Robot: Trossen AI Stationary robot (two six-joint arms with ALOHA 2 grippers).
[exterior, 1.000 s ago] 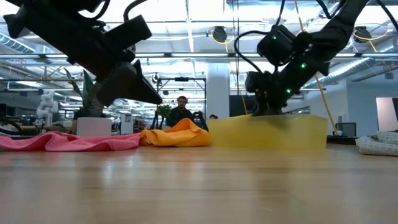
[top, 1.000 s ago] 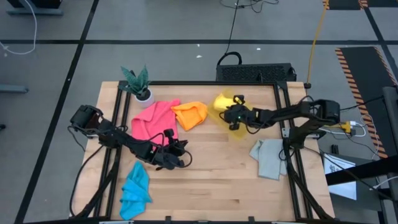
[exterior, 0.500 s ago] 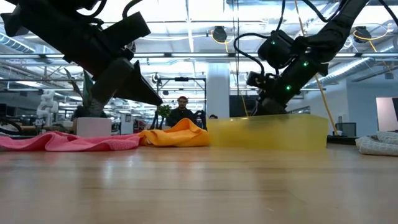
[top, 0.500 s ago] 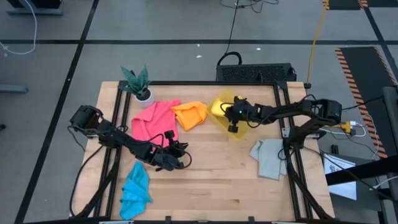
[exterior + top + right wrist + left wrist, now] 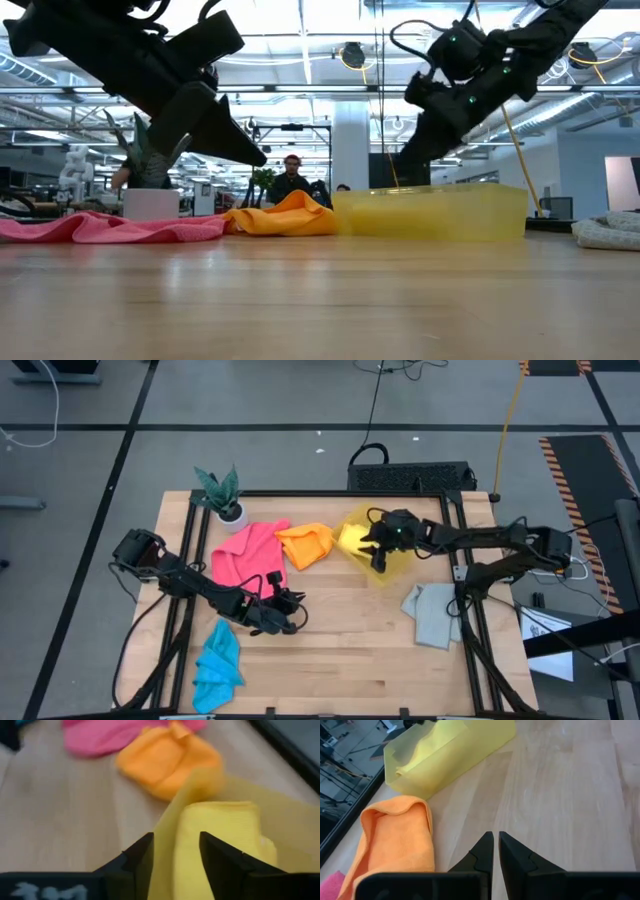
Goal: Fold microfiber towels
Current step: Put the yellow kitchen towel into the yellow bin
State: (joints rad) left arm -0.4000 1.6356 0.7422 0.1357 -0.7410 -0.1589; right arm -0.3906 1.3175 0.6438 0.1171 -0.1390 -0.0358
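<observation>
While my right gripper (image 5: 175, 852) is hanging open just above the yellow towel (image 5: 220, 840) in the bin (image 5: 385, 572), I am judging that towel stowed; next, my shut left gripper (image 5: 496, 851) needs the orange towel (image 5: 395, 837) ahead.

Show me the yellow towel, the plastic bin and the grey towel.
yellow towel (image 5: 220, 840), right wrist view, folded middle.
plastic bin (image 5: 440, 215), low view, front wall.
grey towel (image 5: 432, 615), high view, centre.
</observation>
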